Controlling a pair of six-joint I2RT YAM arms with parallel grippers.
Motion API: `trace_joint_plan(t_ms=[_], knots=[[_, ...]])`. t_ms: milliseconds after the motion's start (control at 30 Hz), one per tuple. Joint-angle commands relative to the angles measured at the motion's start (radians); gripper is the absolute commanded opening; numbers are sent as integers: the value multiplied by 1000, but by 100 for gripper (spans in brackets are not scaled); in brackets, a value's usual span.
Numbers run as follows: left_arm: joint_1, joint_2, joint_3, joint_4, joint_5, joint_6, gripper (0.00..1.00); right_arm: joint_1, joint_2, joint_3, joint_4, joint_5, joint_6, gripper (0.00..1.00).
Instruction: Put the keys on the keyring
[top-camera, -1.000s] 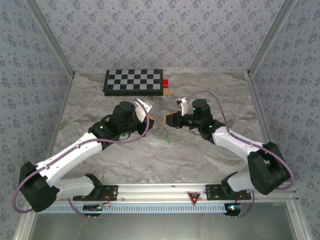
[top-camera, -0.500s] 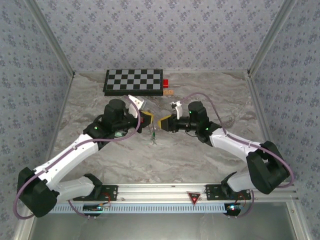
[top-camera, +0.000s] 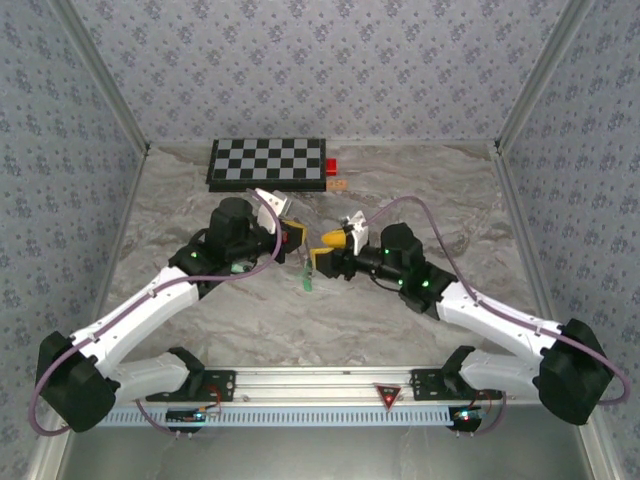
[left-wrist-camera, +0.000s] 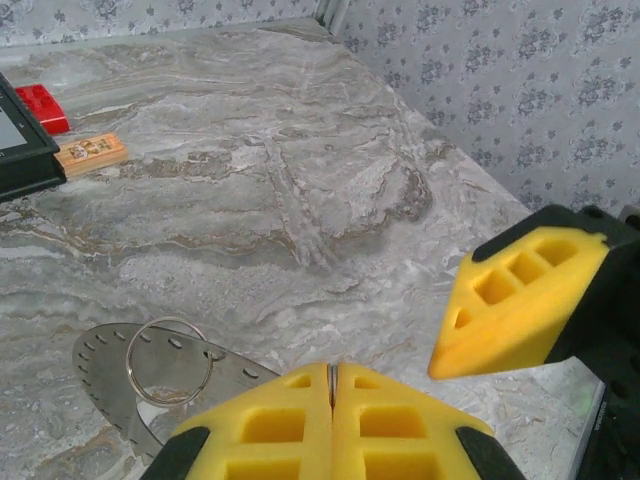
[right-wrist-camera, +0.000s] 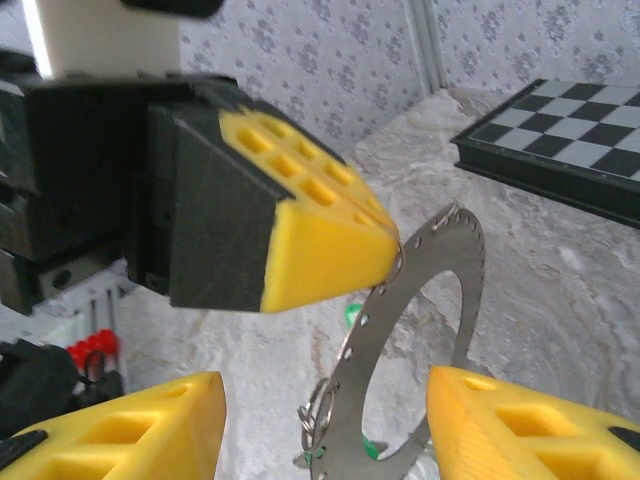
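The keyring (right-wrist-camera: 450, 250), a flat grey ring with small holes along its band, hangs in the air. My left gripper (right-wrist-camera: 385, 240) is shut on its upper edge; the same pinch shows at the bottom of the left wrist view (left-wrist-camera: 333, 385). Thin wire loops and green keys (right-wrist-camera: 368, 448) dangle from the ring's lower part. In the top view the keys (top-camera: 308, 283) hang below the two grippers. My right gripper (right-wrist-camera: 325, 430) stands open, its yellow fingers (right-wrist-camera: 530, 430) either side of the ring's lower band without touching it.
A chessboard (top-camera: 267, 163) lies at the back of the marble table (top-camera: 400, 330). A small red block (left-wrist-camera: 40, 105) and a tan piece (left-wrist-camera: 90, 152) sit beside it. Patterned walls enclose the table on three sides.
My right gripper has opened wider and shifted left and slightly nearer, beside the left gripper. The left gripper keeps the ring and has barely moved in the last half second.
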Motion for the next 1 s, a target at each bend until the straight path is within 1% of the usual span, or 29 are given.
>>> trace_joint_plan(t_ms=[0,100,267,333,433,500,567,600,633,667,767,867,967], knots=[[-9,-9,36,49,1,-19,0,20,41,43,-64,116,-76,55],[-12,-15,37,47,0,-20,0,46,88,72,-75,149,-104,53],[-19,-24,35,45,-9,-22,0,71,132,98,-73,181,-124,44],[-22,-26,34,43,-11,-20,0,73,138,100,-71,194,-129,38],[-27,-25,31,44,-14,-17,0,75,139,101,-66,209,-128,35],[-31,-24,32,46,-14,-15,0,75,140,104,-64,212,-130,32],[-32,-22,31,49,-17,-13,0,75,138,104,-63,216,-123,33],[-34,-21,31,49,-19,-14,0,74,136,104,-64,211,-118,37],[-34,-20,32,47,-24,-11,0,69,131,104,-66,199,-107,44],[-35,-18,32,44,-27,-11,0,61,124,103,-68,179,-90,47],[-37,-20,31,44,-29,-11,0,26,106,94,-61,121,-38,47],[-36,-20,29,44,-32,-11,0,-23,86,70,-14,62,19,47],[-36,-18,26,44,-35,-12,0,-44,76,58,20,19,49,47]])
